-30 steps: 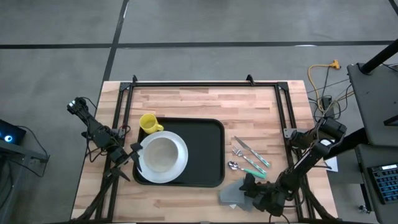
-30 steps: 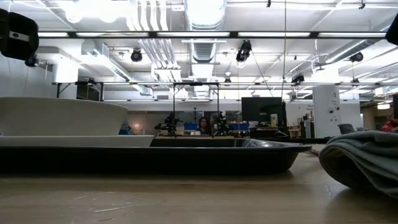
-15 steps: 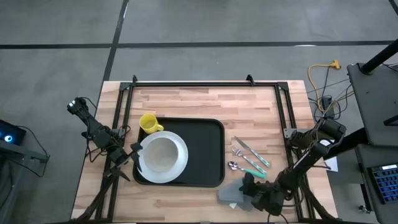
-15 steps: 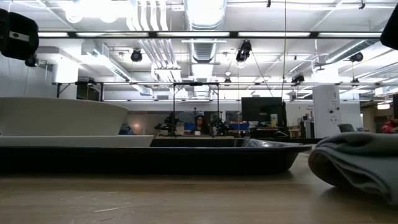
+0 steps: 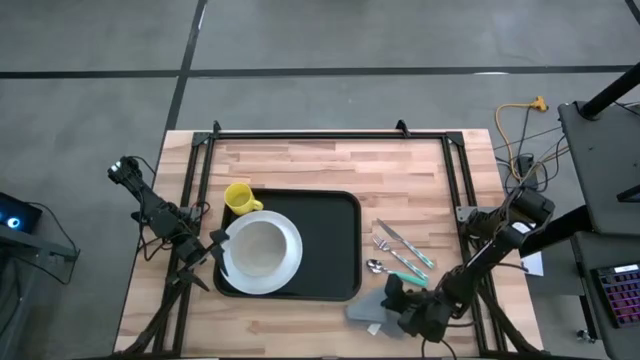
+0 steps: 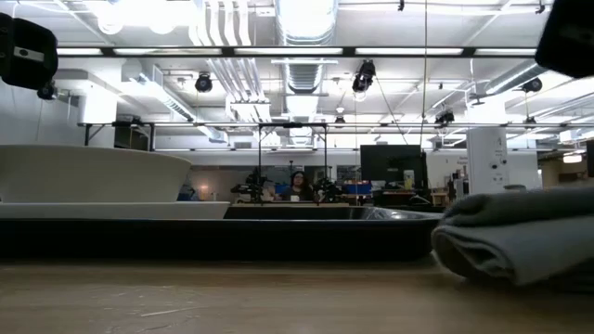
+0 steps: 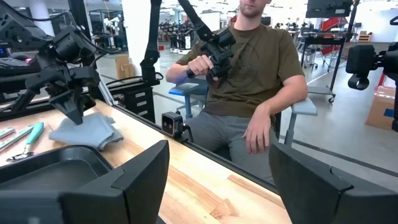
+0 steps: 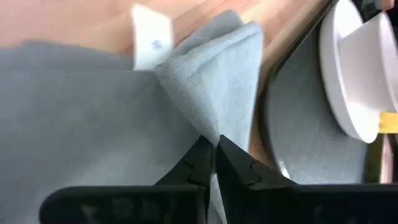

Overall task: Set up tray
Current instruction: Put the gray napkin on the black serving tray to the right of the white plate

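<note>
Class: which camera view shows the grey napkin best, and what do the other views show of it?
The right wrist view: the grey napkin fills it, its fold pinched by the shut right tool. The high view shows it partly hidden under that arm, the low view only its folded edge, and the left wrist view shows it small and far off.

bright, even overhead light; ceiling lamps glare; close napkin blurred in right wrist view.
</note>
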Motion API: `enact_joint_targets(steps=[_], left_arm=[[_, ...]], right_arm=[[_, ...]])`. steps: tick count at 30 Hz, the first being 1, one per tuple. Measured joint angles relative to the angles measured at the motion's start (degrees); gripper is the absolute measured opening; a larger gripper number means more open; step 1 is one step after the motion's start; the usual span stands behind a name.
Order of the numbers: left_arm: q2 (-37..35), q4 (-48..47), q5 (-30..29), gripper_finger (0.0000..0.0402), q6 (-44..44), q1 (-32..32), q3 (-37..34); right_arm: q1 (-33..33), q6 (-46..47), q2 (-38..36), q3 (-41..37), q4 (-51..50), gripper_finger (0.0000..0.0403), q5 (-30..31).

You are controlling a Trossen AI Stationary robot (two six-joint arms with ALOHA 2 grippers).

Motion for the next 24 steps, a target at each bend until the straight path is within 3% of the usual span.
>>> enact_joint_targets(steps=[7,14,19,24], left_arm=[[0.0,0.0,0.0,0.0255,0.0,0.0,0.0],[0.0,0.0,0.0,0.0255,0.0,0.0,0.0],[0.0,0.0,0.0,0.0255,0.0,0.0,0.0],[0.0,0.0,0.0,0.0255,0.0,0.0,0.0]], right_arm=[[-2.9,-4.2,-3.1,3.1,-0.6,0.0008,0.2],[-7.9,-10.9,-11.4,4.6,-1.0,0.0008,1.6],[-15.5,-13.8,-18.0,4.6,-1.0,0.0008,0.9],[-25.9,-17.7,-23.0,4.5,0.4,0.0008,-4.9]])
